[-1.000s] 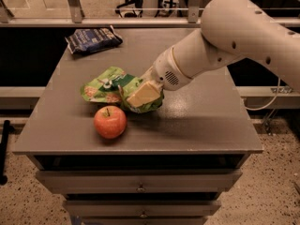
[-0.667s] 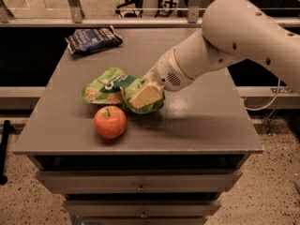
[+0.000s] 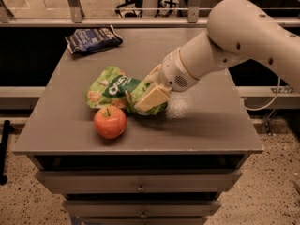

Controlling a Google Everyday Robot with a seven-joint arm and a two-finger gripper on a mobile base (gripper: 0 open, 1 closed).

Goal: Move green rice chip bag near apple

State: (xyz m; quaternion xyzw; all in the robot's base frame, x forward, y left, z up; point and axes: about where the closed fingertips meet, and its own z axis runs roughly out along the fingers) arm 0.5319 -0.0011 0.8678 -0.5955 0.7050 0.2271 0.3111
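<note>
The green rice chip bag (image 3: 116, 87) is being released at its right end by the tool (image 3: 151, 99), stretched leftward just behind the apple (image 3: 110, 121).

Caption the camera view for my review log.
Pincer releasing the green rice chip bag, just behind the apple on the cabinet top.

The crinkled green bag (image 3: 115, 90) lies on the tabletop, logo patch up, just behind the apple (image 3: 110, 122). The red-orange apple sits upright, stem on top. The gripper (image 3: 151, 99) is releasing the bag's right end.
</note>
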